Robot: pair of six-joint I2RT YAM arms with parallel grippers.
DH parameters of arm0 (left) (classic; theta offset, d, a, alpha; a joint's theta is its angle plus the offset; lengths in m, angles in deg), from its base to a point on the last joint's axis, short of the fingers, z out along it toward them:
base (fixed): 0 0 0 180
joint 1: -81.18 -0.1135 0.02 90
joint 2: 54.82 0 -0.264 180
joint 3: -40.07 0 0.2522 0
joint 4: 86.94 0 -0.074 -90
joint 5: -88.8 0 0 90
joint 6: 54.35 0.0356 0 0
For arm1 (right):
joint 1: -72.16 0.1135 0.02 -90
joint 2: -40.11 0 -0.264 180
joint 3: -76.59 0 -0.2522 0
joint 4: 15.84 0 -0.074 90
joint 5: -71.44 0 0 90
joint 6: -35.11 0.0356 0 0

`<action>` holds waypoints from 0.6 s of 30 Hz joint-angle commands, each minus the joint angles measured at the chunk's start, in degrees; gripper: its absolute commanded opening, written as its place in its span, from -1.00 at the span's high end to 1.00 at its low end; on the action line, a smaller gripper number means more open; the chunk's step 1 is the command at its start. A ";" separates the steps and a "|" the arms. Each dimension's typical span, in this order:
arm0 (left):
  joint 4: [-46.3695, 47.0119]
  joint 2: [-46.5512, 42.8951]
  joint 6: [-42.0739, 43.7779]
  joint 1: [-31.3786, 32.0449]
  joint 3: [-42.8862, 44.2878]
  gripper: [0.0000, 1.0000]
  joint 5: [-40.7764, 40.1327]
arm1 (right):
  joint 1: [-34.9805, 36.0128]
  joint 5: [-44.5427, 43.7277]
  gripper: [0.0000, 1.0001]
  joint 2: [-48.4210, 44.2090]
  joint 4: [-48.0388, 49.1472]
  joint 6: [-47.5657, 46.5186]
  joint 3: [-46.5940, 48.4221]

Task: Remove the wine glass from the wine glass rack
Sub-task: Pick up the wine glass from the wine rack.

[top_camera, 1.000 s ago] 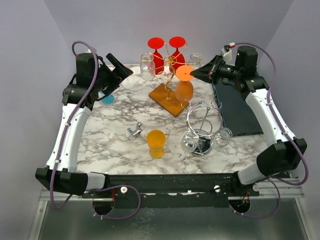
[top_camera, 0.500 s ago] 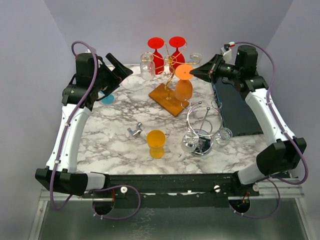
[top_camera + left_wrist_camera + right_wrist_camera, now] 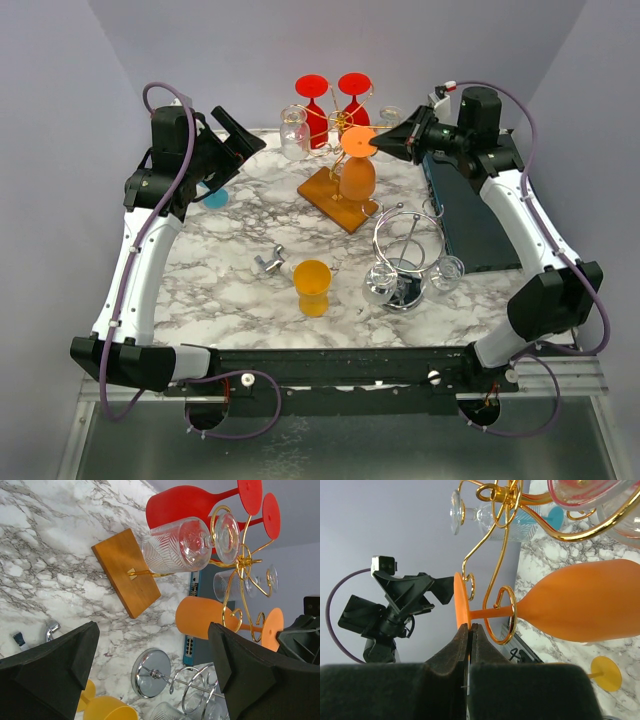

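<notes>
An orange wine glass [image 3: 357,180] hangs upside down on the gold wire wine glass rack [image 3: 340,125], which stands on a wooden base [image 3: 335,197]. Its stem still passes through a gold loop [image 3: 506,614] in the right wrist view. My right gripper [image 3: 380,146] is shut on the rim of the glass's orange foot [image 3: 460,602], with the bowl [image 3: 585,607] pointing away from me. My left gripper [image 3: 245,135] stands open to the left of the rack, holding nothing; in the left wrist view [image 3: 152,627] both black fingers frame the rack [image 3: 240,560].
Two red glasses [image 3: 332,100] and two clear glasses [image 3: 294,132] also hang on the gold rack. A chrome spiral rack [image 3: 405,250] with two clear glasses [image 3: 447,272] stands front right, a yellow glass [image 3: 312,287] front centre, a dark flat box [image 3: 480,220] on the right.
My right gripper has moved left with the orange glass's foot in it, and the glass has shifted left on its hook. The left arm has not moved.
</notes>
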 commanded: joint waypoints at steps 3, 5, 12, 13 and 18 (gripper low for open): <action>0.78 -1.09 0.37 -0.33 0.97 -0.97 0.39 | 0.51 -3.53 0.99 0.92 3.15 1.45 2.19; 0.75 -1.09 0.37 -0.38 0.99 -0.97 0.46 | 0.53 -5.73 0.99 0.73 3.42 1.65 1.92; 0.78 -1.27 0.73 -0.56 0.99 -0.97 0.57 | 0.50 -10.13 0.99 0.95 5.38 3.97 1.29; 0.67 -1.27 0.73 -0.56 0.96 -0.97 0.57 | 0.49 -10.63 0.99 0.91 5.47 4.41 1.15; 0.65 -1.38 0.90 -0.78 0.95 -0.97 0.72 | 0.46 -14.03 0.99 -0.71 5.21 5.70 -0.18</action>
